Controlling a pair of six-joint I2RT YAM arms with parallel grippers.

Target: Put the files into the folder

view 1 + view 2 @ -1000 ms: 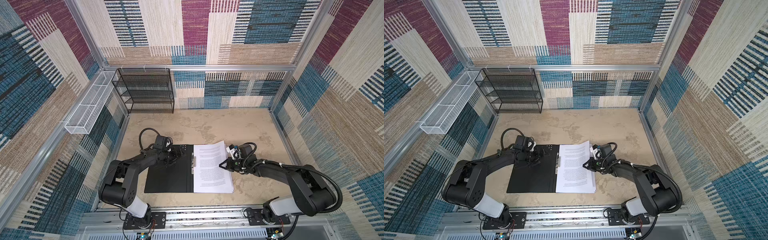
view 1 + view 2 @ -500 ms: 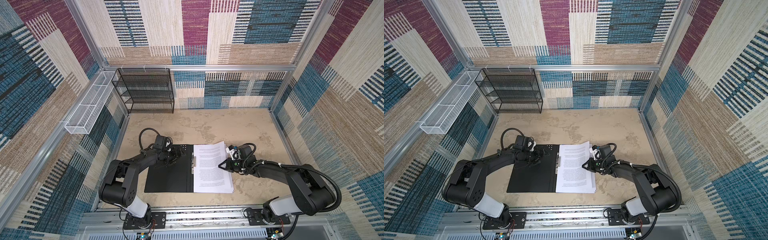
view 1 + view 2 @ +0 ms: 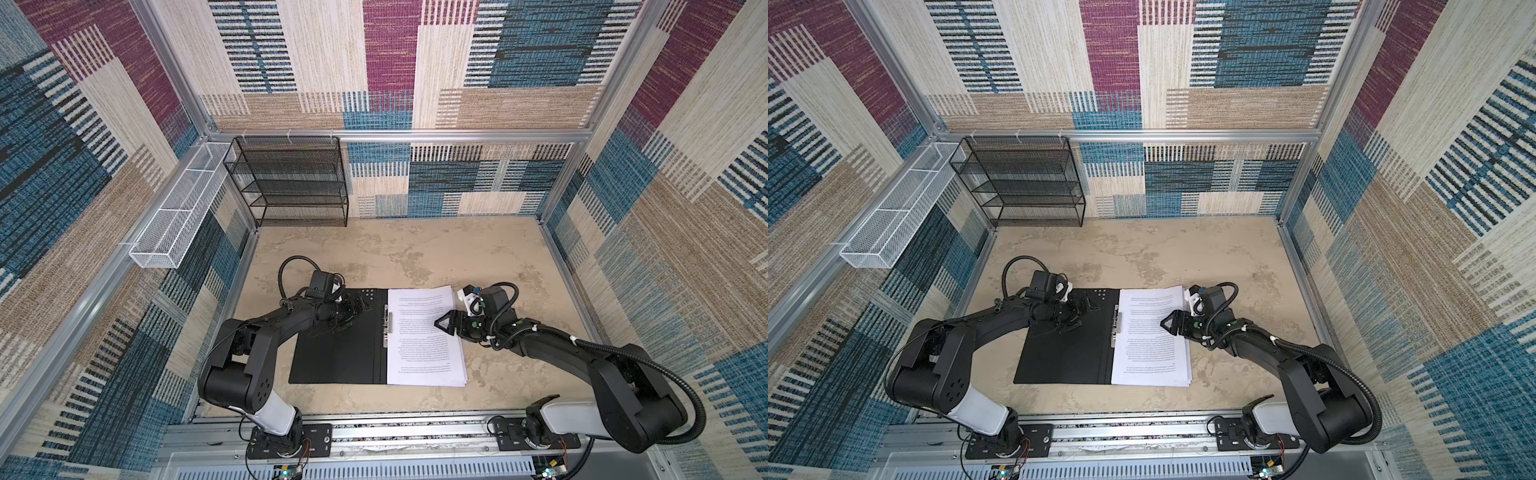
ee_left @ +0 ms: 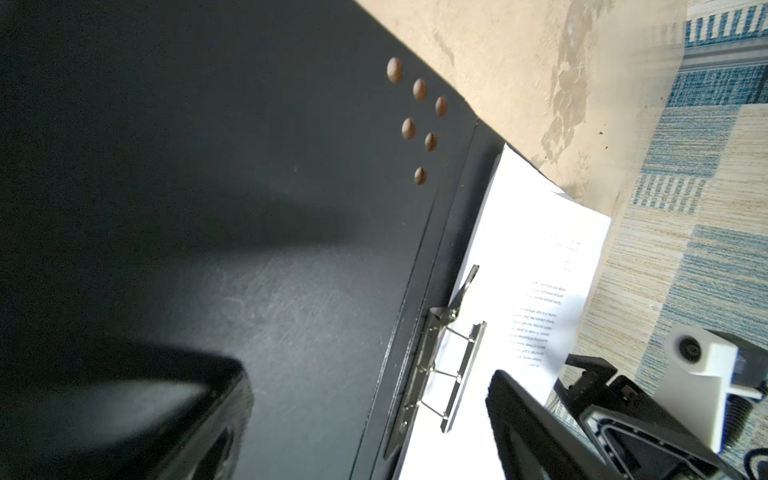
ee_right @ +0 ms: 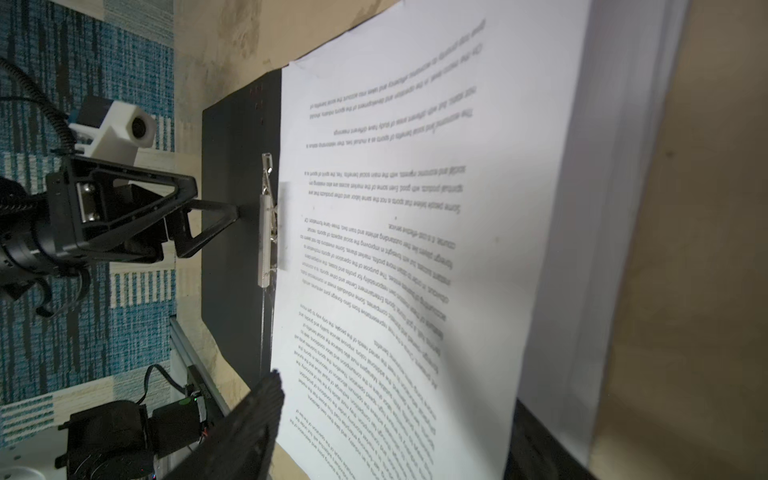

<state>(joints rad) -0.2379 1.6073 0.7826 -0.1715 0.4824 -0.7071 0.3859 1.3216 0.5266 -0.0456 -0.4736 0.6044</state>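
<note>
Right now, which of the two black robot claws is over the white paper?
The right gripper, above the white printed sheets; the left gripper is over the black folder's bare cover.

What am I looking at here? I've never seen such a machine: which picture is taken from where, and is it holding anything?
These are two black robot arms mounted at the near edge of the table. Two pictures come from a camera overhead, looking down on everything. The other two come from small cameras on the arms' wrists, so they look close and tilted. On the table lies an open folder, black inside, with a metal clip at its spine. A stack of printed files rests on its right half. The left hand is open over the bare left cover. The right hand, also open, sits at the stack's right edge. Neither seems to hold anything. A black mesh rack stands at the back.
</note>
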